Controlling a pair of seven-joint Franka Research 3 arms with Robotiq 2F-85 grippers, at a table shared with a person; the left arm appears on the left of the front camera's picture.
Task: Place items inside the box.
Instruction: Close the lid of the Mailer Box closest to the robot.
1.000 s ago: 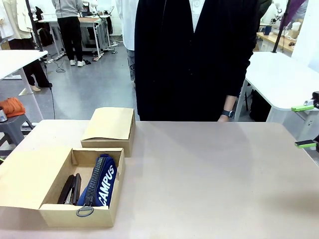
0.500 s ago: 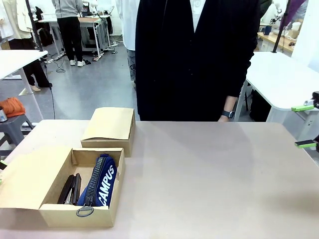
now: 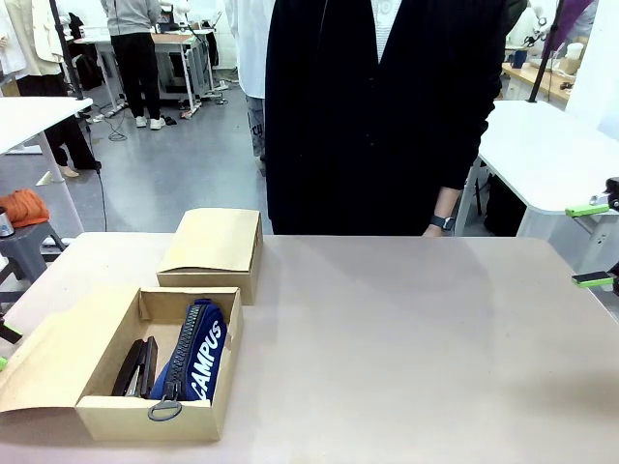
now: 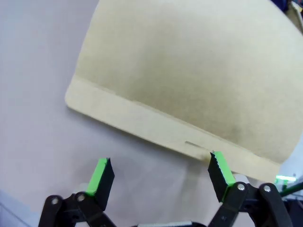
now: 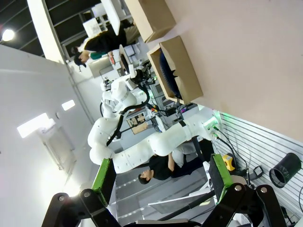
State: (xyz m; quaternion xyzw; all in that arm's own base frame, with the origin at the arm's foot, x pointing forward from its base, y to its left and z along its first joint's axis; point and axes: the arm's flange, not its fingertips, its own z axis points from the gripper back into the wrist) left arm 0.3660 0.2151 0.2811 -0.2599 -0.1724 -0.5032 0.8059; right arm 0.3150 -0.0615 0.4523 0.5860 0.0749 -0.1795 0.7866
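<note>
The open cardboard box (image 3: 145,418) stands at the table's front left, and its lid flap (image 3: 58,348) spreads out to the left. Inside lie the navy "CAMPUS" zip pouch (image 3: 198,353) and a black stapler (image 3: 135,367). My left gripper (image 3: 4,348) is open at the picture's left edge, right by the flap's outer rim. In the left wrist view the left gripper (image 4: 161,172) has the flap (image 4: 189,80) just ahead of its green pads. My right gripper (image 3: 590,244) hangs open at the right edge, empty; it also appears from its own wrist (image 5: 161,174). The utility knife, marker and grey-blue pouch are out of view.
A second, closed cardboard box (image 3: 213,253) sits behind the open one. A person in a dark coat stands at the far side, one hand (image 3: 440,224) at the table's edge. The bare table (image 3: 406,348) stretches across the middle and right.
The left gripper's fingertips have come into sight at the left edge. The box's lid flap has dipped down slightly at its outer rim. The right gripper has stayed put.
</note>
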